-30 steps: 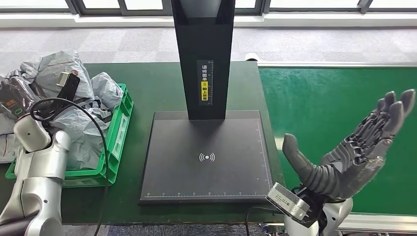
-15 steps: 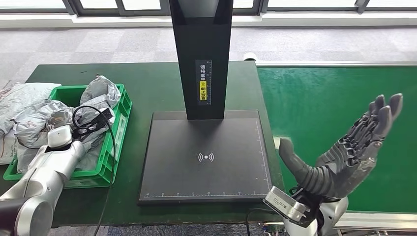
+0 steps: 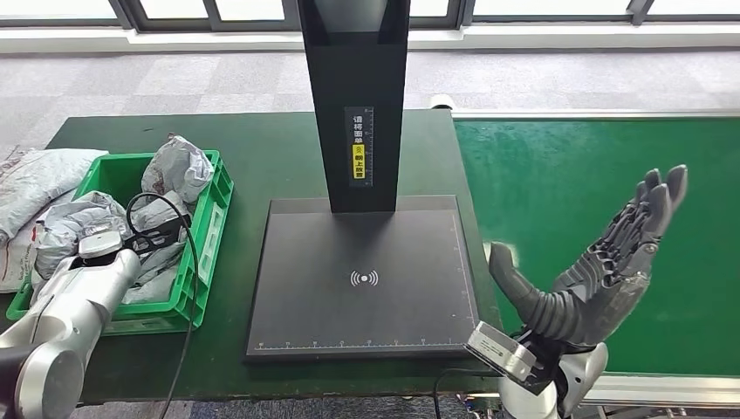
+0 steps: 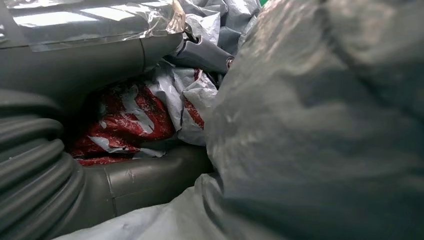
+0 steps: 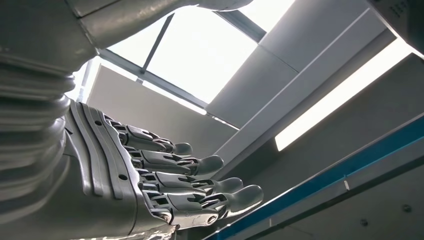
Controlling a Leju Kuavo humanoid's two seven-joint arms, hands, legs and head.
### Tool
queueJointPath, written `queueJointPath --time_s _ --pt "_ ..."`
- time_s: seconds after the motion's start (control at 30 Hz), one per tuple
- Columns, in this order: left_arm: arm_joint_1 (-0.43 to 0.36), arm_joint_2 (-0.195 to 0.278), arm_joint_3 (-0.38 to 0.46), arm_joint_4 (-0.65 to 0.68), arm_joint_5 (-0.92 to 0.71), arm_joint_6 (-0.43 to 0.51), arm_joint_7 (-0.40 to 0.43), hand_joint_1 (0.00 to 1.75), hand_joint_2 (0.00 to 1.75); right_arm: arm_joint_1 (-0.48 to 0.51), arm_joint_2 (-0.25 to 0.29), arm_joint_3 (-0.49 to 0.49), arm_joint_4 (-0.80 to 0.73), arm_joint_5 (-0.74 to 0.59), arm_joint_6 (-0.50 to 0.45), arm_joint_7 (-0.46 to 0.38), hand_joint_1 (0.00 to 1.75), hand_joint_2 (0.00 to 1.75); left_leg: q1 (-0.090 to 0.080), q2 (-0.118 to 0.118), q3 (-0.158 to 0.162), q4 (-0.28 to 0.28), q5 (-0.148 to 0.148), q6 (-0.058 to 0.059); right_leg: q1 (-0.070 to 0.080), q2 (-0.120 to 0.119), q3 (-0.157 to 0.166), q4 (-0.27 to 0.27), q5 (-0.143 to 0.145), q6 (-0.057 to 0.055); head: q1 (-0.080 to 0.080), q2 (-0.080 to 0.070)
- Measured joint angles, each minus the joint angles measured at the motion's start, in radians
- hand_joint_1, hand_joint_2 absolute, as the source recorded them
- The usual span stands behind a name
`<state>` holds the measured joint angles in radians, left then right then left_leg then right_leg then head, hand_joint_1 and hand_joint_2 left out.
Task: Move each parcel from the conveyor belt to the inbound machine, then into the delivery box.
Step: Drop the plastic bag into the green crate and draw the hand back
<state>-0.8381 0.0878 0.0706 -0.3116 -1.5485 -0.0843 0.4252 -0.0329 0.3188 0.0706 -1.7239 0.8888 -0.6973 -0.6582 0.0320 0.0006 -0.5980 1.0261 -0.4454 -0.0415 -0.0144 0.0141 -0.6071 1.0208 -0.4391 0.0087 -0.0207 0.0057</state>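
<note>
Several grey parcels point(image 3: 179, 166) lie piled in the green delivery box point(image 3: 207, 229) at the table's left. My left arm point(image 3: 83, 292) reaches down into that box, and its hand is buried among the bags. In the left wrist view the thick grey thumb point(image 4: 100, 62) and a finger point(image 4: 150, 180) stand apart around a red-and-white parcel point(image 4: 130, 117), while a large grey parcel point(image 4: 320, 125) covers the fingertips. My right hand point(image 3: 593, 271) is held up, palm open and empty, over the near edge of the green conveyor belt point(image 3: 567, 166). Its fingers point(image 5: 190, 185) are spread.
The inbound machine's black plate point(image 3: 362, 301) sits between box and belt, with nothing on it; its tall black column point(image 3: 353, 96) rises behind. More grey parcels point(image 3: 35, 175) lie outside the box at far left. A black cable point(image 3: 188, 297) loops from my left wrist.
My left arm has come down from holding a grey parcel high above the box to deep inside it. The right hand has drifted slightly left and down, still spread.
</note>
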Motion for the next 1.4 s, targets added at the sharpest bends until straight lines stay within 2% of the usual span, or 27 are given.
queueJointPath --time_s 0.1,0.13,0.2,0.23,0.33,0.57,0.73,0.83,0.93,1.33,1.4 --pt "0.0 0.003 0.001 0.002 -0.003 -0.007 0.006 1.23 1.75 0.0 0.0 0.0 0.004 0.005 0.0 0.011 0.0 1.75 0.0 0.0 0.0 0.0 0.0 0.0 0.0 0.0 0.0 0.0 0.0 0.0 0.0 0.0" --pt "0.002 0.004 0.001 0.002 -0.006 0.006 0.012 0.8 1.75 0.0 0.0 -0.001 0.005 0.007 0.0 0.013 0.0 1.75 0.0 0.0 0.0 0.0 0.0 0.0 0.0 0.0 0.0 0.0 0.0 0.0 0.0 0.0" --pt "0.007 0.004 0.001 0.002 -0.014 0.042 0.03 0.27 1.75 0.0 0.0 -0.001 0.006 0.011 0.0 0.018 0.0 1.75 0.0 0.0 0.0 0.0 0.0 0.0 0.0 0.0 -0.001 0.0 0.0 0.0 0.0 0.0" --pt "0.009 0.004 0.001 0.002 -0.018 0.061 0.038 0.0 1.31 0.0 0.0 -0.002 0.006 0.012 0.0 0.02 0.0 1.75 0.0 0.0 0.0 0.0 0.0 0.0 0.0 0.0 -0.001 0.0 0.0 0.0 0.0 0.0" --pt "0.016 0.004 0.001 0.002 -0.021 0.102 0.059 0.0 0.0 0.001 0.0 -0.006 0.006 0.019 0.0 0.026 0.0 1.75 0.0 0.0 0.0 0.0 0.0 0.0 0.0 0.0 -0.002 0.0 0.0 0.0 0.0 0.0" --pt "0.022 0.004 0.001 -0.003 -0.021 0.234 0.083 0.0 0.0 0.004 0.0 -0.017 0.003 0.038 0.0 0.045 0.0 1.75 0.0 0.0 -0.001 0.0 0.0 0.0 0.0 0.0 -0.002 0.0 0.0 0.0 0.0 0.0" --pt "0.038 0.001 0.01 -0.043 -0.021 0.488 0.077 0.0 0.0 0.017 0.0 -0.018 -0.02 0.069 0.0 0.074 0.0 1.75 0.0 -0.001 -0.002 0.0 0.001 0.0 0.0 0.0 -0.003 0.0 0.0 0.0 0.0 0.0" --pt "0.043 -0.003 0.032 -0.078 -0.022 0.578 0.055 0.0 0.0 0.024 0.0 -0.018 -0.034 0.085 0.0 0.087 0.0 1.75 0.0 -0.001 -0.003 0.0 0.001 0.0 0.0 0.0 -0.003 0.0 0.0 0.0 0.0 0.0" --pt "0.046 -0.006 0.047 -0.104 -0.022 0.604 0.049 0.0 0.0 0.03 0.0 -0.018 -0.044 0.092 0.0 0.09 0.0 1.75 0.0 -0.001 -0.003 0.0 0.001 0.0 0.0 0.0 -0.004 0.0 0.0 0.0 0.0 0.0" --pt "0.054 -0.011 0.059 -0.133 -0.022 0.605 0.044 0.0 0.0 0.034 0.0 -0.018 -0.054 0.092 0.0 0.09 0.0 1.75 0.0 -0.001 -0.003 0.0 0.001 0.0 0.0 0.0 -0.004 0.0 0.0 0.0 0.0 0.0" --pt "0.064 -0.023 0.067 -0.149 0.001 0.616 0.02 0.0 0.0 0.034 0.0 -0.018 -0.056 0.091 0.0 0.09 0.0 1.75 0.0 -0.001 -0.003 0.0 0.001 0.0 0.0 0.0 -0.005 0.0 0.0 0.0 0.0 0.0"
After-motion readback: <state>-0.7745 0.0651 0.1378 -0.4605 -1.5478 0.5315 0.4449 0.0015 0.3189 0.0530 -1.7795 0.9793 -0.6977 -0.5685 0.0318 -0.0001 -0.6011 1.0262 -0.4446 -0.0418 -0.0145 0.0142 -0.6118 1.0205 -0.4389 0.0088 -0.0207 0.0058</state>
